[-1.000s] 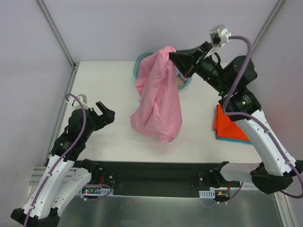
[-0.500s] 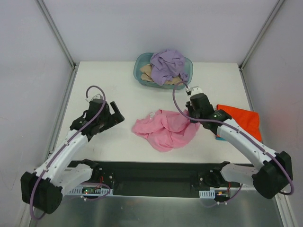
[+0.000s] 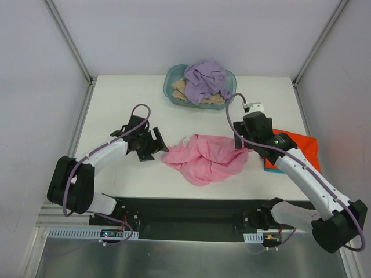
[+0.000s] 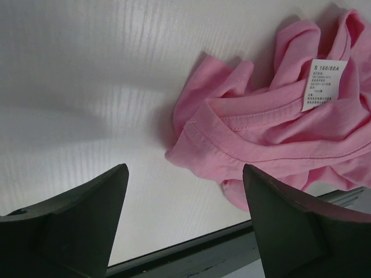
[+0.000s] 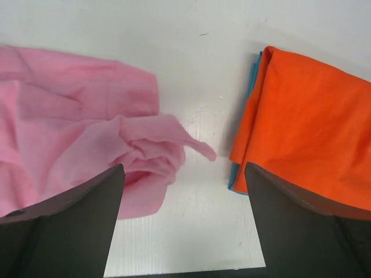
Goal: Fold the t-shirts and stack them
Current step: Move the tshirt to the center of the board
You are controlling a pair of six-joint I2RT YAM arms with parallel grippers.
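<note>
The pink shirt (image 3: 203,159) lay in a crumpled heap on the table (image 3: 116,104), about midway between the two arms. The left gripper (image 3: 157,145) sat just beside its left edge with its jaws spread wide and nothing between them. The right gripper (image 3: 239,143) hovered at its right edge, likewise wide apart and empty.

Folded at the right side of the table was the orange shirt (image 3: 297,146), with the teal shirt (image 5: 235,180) showing as a thin edge under it. The lavender shirt (image 3: 204,78) and tan shirt (image 3: 179,90) were bunched in the basket (image 3: 169,78) at the far side.

The pink cloth looked thin, light and limp. It would probably sag and fold over itself wherever it was lifted, and a pinch on a loose ridge would likely catch several layers at once.

The left wrist view showed the ribbed collar (image 4: 255,124) and the size label (image 4: 323,84) facing up. That stitched band looked like the firmest place to take hold, and a guide to the shoulders.

On the right, a loose tongue of cloth (image 5: 191,142) pointed toward the orange shirt. It offered an easy grip, but the frames did not show whether it was a sleeve or a hem. Two holds well apart would suit spreading the shirt flat.
</note>
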